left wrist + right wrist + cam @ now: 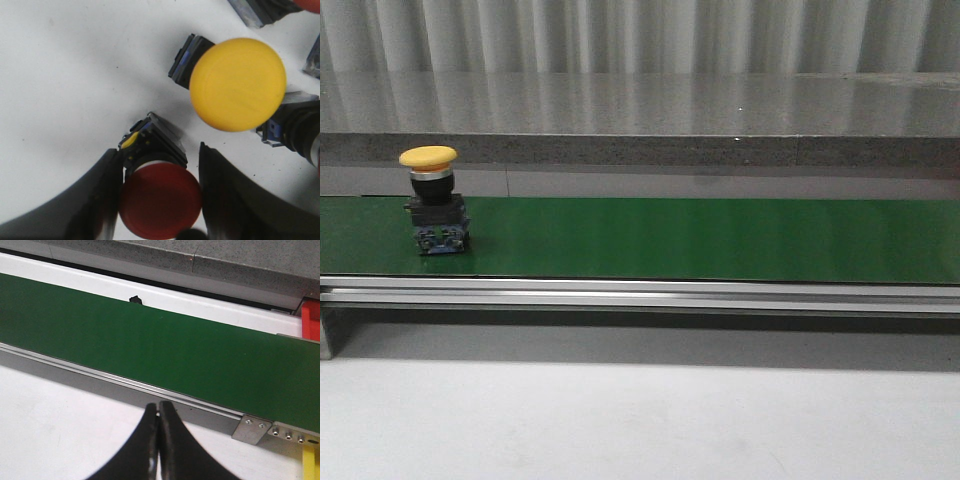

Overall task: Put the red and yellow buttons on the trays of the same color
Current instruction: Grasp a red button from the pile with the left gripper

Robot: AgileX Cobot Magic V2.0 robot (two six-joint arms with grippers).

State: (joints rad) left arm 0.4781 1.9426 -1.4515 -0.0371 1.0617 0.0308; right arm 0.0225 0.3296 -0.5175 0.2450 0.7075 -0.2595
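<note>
A red button (pixel 160 200) with a black base stands on the white table, and my left gripper (pixel 160 150) is closing on it, one finger at each side of its cap. A yellow button (pixel 237 82) stands just beyond it, apart from the fingers. Another yellow button (pixel 428 200) stands upright at the left end of the green belt (pixel 700 240). My right gripper (pixel 159 405) is shut on nothing, over the white table near the belt's front rail. A corner of the red tray (pixel 311 320) shows past the belt's end. Neither gripper appears in the front view.
More buttons lie close around the left gripper: a black-bodied one (pixel 300 130), one with a red cap (pixel 265 10) and a grey base (pixel 312 60). A metal rail (pixel 640 292) runs along the belt's front. A yellow strip (pixel 309 462) shows below the belt's end bracket.
</note>
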